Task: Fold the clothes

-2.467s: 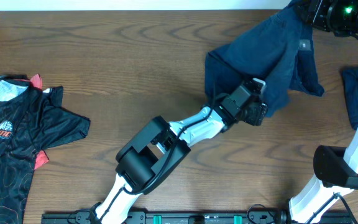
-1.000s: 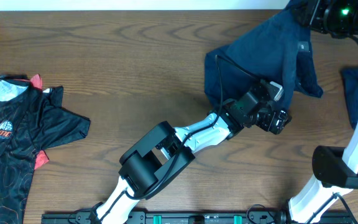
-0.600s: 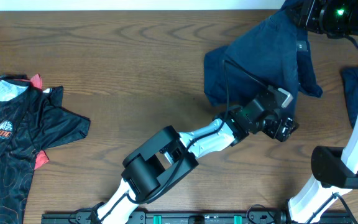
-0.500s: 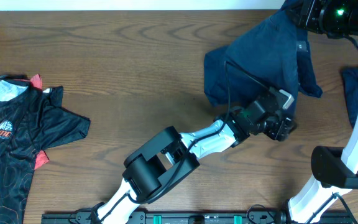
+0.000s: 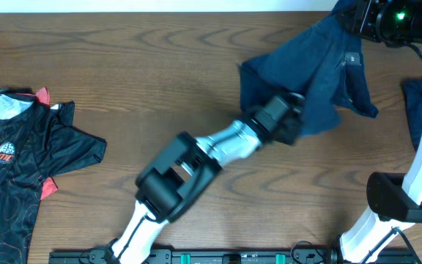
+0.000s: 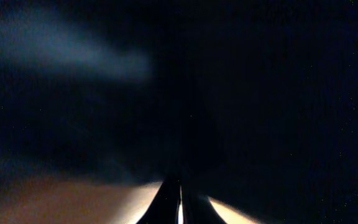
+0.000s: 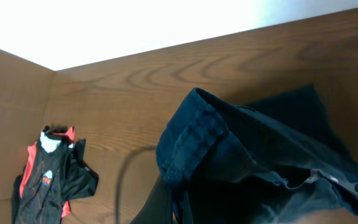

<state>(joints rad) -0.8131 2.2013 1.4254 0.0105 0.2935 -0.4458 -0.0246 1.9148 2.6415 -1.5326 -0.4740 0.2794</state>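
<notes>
A dark navy garment of the clothes [image 5: 306, 73] is bunched at the table's far right, its top corner lifted. My right gripper [image 5: 359, 22] is shut on that corner; in the right wrist view a folded hem of the garment [image 7: 191, 137] rises from between the right gripper's [image 7: 180, 208] closed fingers. My left gripper [image 5: 299, 121] is blurred at the garment's lower edge. In the left wrist view dark cloth [image 6: 229, 93] fills almost everything, and the left gripper [image 6: 180, 202] is shut with the cloth coming out of its jaws.
A second navy piece [image 5: 420, 110] lies at the right edge beside the right arm's raised white link. A black shirt with red pattern [image 5: 28, 161] is spread at the far left, and also shows in the right wrist view [image 7: 55, 168]. Bare wooden table [image 5: 123, 59] lies between.
My left gripper went from wide open to shut, then swung back left and up from below the garment's lower right edge. The garment's lower part has bunched leftward. The right gripper keeps its hold.
</notes>
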